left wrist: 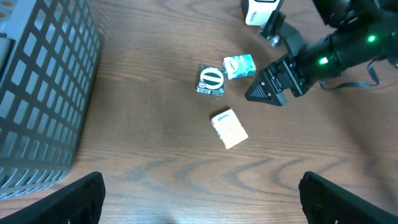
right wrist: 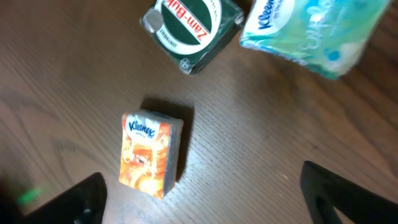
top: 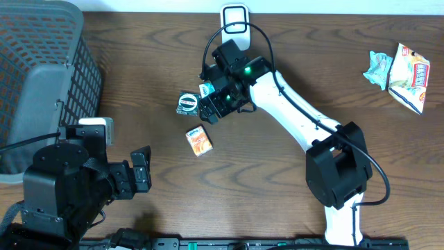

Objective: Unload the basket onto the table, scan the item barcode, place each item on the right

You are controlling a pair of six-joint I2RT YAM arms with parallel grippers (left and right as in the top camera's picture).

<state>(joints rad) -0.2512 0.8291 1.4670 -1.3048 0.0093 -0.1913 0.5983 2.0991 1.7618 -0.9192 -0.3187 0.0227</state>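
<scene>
- The right gripper (right wrist: 200,177) hangs above the table with its jaws wide; its 2 fingers (right wrist: 68,202) show at the lower corners of the right wrist view and nothing sits between them.
- Directly under it, within the span of the fingers and nearer 1 of them, lies the orange Kleenex pack (right wrist: 149,155), flat on the wood and untouched.
- Ahead of the fingertips sits the green Zam-Buk tin (right wrist: 189,28), lid up.
- Just beside the tin is the teal Kleenex pack (right wrist: 311,31), blurred in this view; whether the 2 touch cannot be told.
- In the overhead view these 3 items cluster at the gripper's tip, and the arm partly covers the teal pack.
- Behind the right gripper, past its wrist toward the table's far edge, rests the white scanner (top: 234,19).
- The left gripper (left wrist: 200,180) is also spread wide and holds nothing; it hovers well apart from the 3 items, which lie out in front of it.
- Beside the left gripper, at the edge of the table (top: 312,62), stands a grey mesh basket (top: 41,42).
- Far off past the right arm's base lie 2 snack packets (top: 409,69).
</scene>
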